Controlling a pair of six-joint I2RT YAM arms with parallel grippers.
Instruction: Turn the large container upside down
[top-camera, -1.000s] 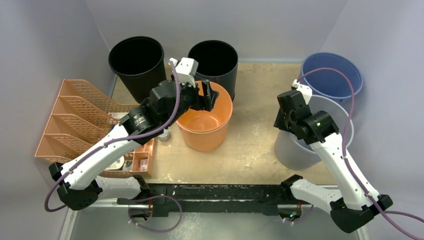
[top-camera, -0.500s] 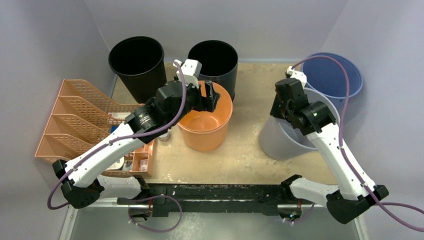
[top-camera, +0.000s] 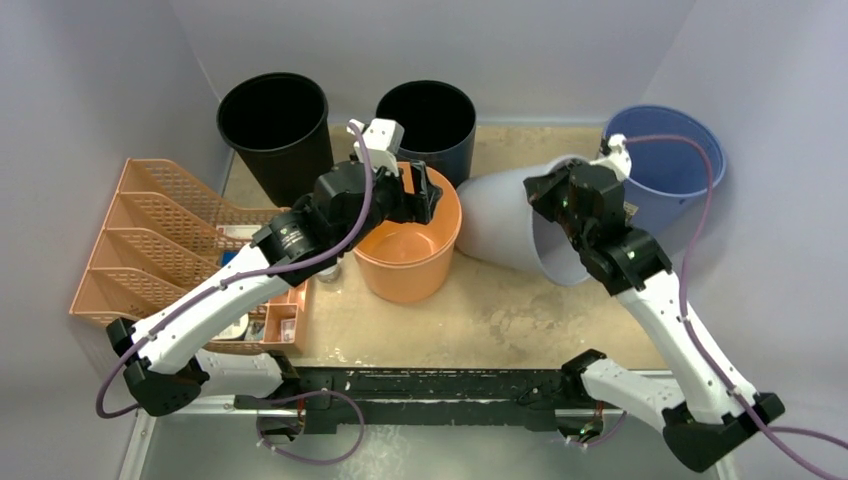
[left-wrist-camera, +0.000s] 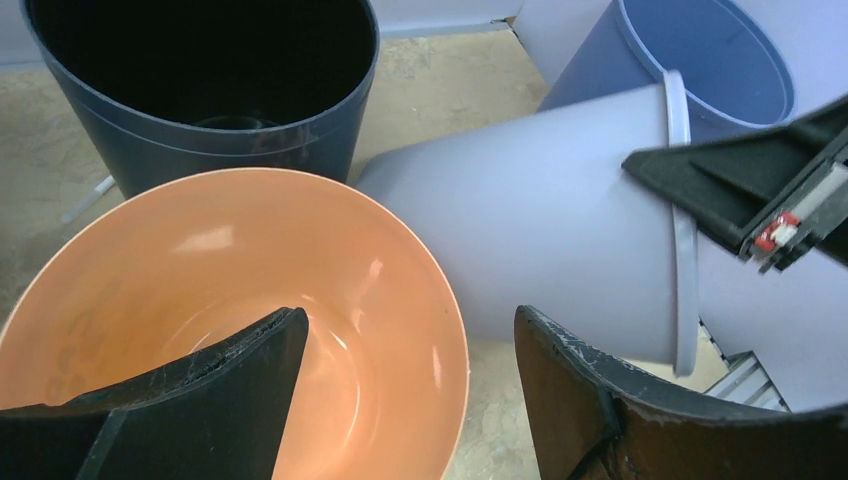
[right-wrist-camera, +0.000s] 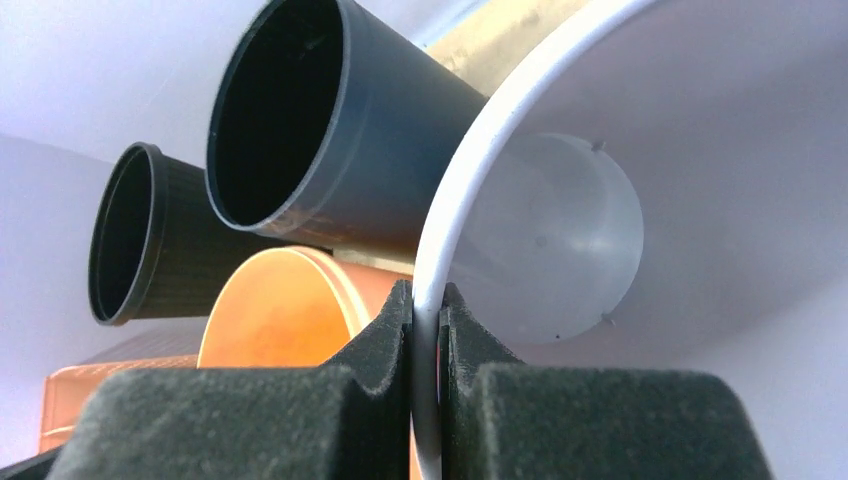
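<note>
Right gripper (right-wrist-camera: 427, 300) pinches between its fingers the rim of the tipped pale-grey plastic bucket (right-wrist-camera: 560, 230); left gripper (left-wrist-camera: 410, 318) gapes wide above the round orange plastic tub (left-wrist-camera: 200, 250).

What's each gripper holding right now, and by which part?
The right gripper is shut on the grey container by its rim; the container is tipped on its side. The left gripper holds nothing: jaws open, above the orange bucket.
</note>
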